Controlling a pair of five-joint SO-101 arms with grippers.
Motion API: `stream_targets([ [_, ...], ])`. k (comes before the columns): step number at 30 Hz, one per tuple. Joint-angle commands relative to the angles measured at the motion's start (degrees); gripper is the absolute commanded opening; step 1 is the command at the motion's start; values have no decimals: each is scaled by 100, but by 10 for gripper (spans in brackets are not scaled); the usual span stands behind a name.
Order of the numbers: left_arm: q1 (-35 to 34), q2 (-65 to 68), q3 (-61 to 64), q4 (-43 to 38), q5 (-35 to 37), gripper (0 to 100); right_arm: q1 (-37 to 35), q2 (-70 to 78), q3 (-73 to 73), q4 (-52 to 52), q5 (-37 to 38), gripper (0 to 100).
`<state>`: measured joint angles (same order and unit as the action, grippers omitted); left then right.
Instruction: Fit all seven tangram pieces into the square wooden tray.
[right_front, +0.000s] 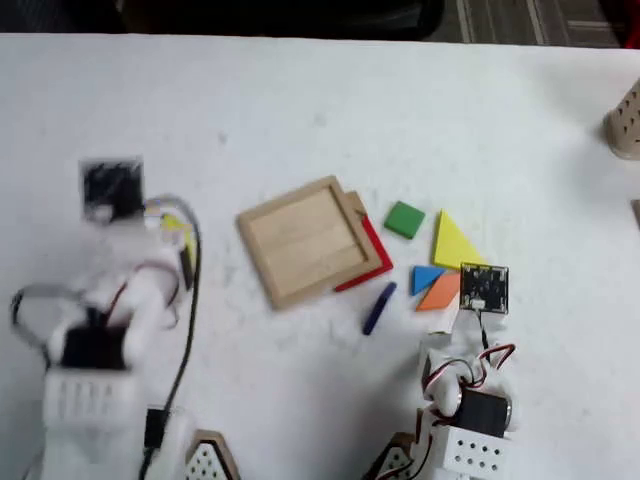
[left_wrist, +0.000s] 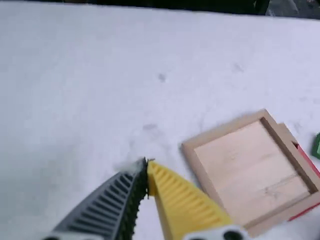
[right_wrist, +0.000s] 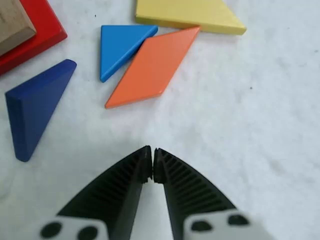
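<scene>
In the high view, the square wooden tray (right_front: 305, 240) lies turned at an angle near the middle of the white worktop (right_front: 300, 110), with its bare inner floor facing up. A flat red piece (right_front: 376, 258) sticks out from under its right edge, and a small pale wooden piece (right_front: 354, 203) shows at the upper right corner. To the right of the tray lie the green square (right_front: 404, 219), the yellow triangle (right_front: 453, 243), the light blue triangle (right_front: 427, 276) and the orange parallelogram (right_front: 441, 291). The dark blue triangle (right_front: 379, 307) is just below the red piece. The left arm (right_front: 100, 340) stands close by on the left of the tray, and the right arm (right_front: 468, 410) is close below the orange parallelogram. In the left wrist view, the left pincer (left_wrist: 147, 170) has one grey and one yellow finger. They are pressed together at the tips and pinch nothing, over bare worktop near one edge of the tray. In the right wrist view, the right pincer (right_wrist: 152, 162) has black fingers, also pressed together with nothing between them. It hangs over the worktop near the orange parallelogram, with the dark blue triangle off to one side. The light blue triangle touches the orange parallelogram along one edge. The yellow triangle lies just beside the parallelogram's far corner. The red piece lies partly under the tray's corner.
</scene>
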<state>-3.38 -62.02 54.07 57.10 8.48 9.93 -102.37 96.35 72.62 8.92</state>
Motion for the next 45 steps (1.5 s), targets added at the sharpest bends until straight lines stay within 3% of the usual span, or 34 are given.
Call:
stream_targets([
  [1, 655, 2026, -1011, -35, 580, 62, -4, -75, 44, 22, 0, 21],
  [7, 1095, 3925, -1574, -281, 1758, 274, -4, -75, 44, 22, 0, 19],
  [9, 1024, 4497, -1600, -651, 2092, 273, 4, -75, 44, 22, 0, 19],
  [14, 804, 5895, -1855, -1266, 2154, 237, 31, -75, 44, 22, 0, 18],
  [22, 593, 7468, -2963, -448, 2127, 164, 40, -75, 44, 22, 0, 18],
  [27, 347, 7793, -3420, 316, 2075, 164, 40, -75, 44, 22, 0, 18],
  [31, -189, 7741, -3648, 545, 1275, 164, 40, -75, 44, 22, 0, 18],
  [36, -532, 7626, -3912, 879, 1152, 165, 40, -75, 44, 22, 0, 18],
  [40, -462, 7459, -3991, 1055, 1143, 165, 40, -75, 44, 22, 0, 21],
  [45, 259, 7081, -3771, 1152, 1134, 166, 40, -84, 44, 4, 0, 21],
])
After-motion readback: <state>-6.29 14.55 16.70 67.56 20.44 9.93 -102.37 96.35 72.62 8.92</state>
